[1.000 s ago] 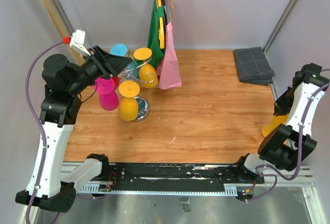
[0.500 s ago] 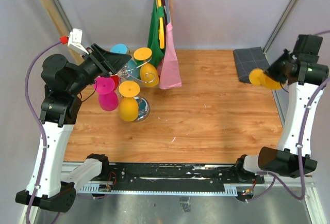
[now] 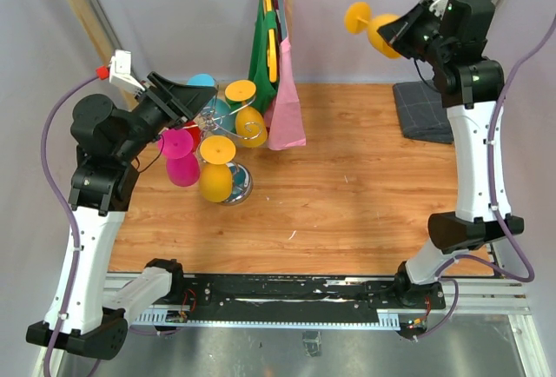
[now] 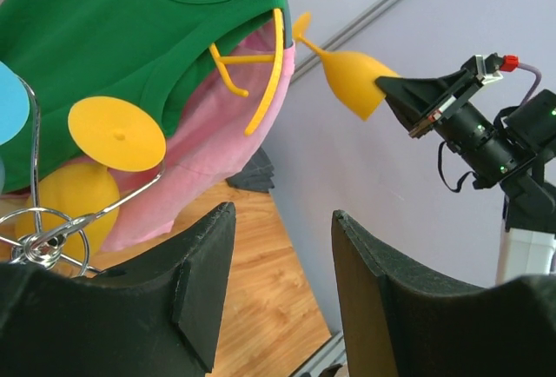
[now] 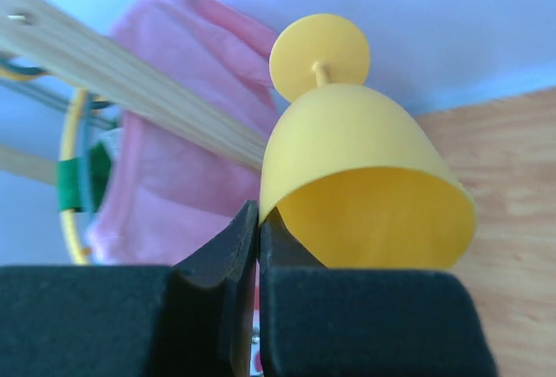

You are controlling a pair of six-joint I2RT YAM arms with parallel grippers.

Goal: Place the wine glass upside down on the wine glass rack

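Garments hanging, between yellow wine glass, wine glass rack

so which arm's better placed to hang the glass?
Right. The right gripper pinches the yellow wine glass by its rim, up in the air; the left gripper hangs open and empty by the wine glass rack.

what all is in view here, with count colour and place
wine glass rack: one, chrome, table's back left
glasses on the rack: one red, two yellow, one magenta, one cyan
wine glass: one, yellow, held in the air, back right
garments: two, green and pink, hanging from wooden rail
folded cloth: one, grey, table's back right
table: one, wooden
left fingers: two, black, open, empty, beside the rack
right fingers: two, black, shut on the wine glass's rim
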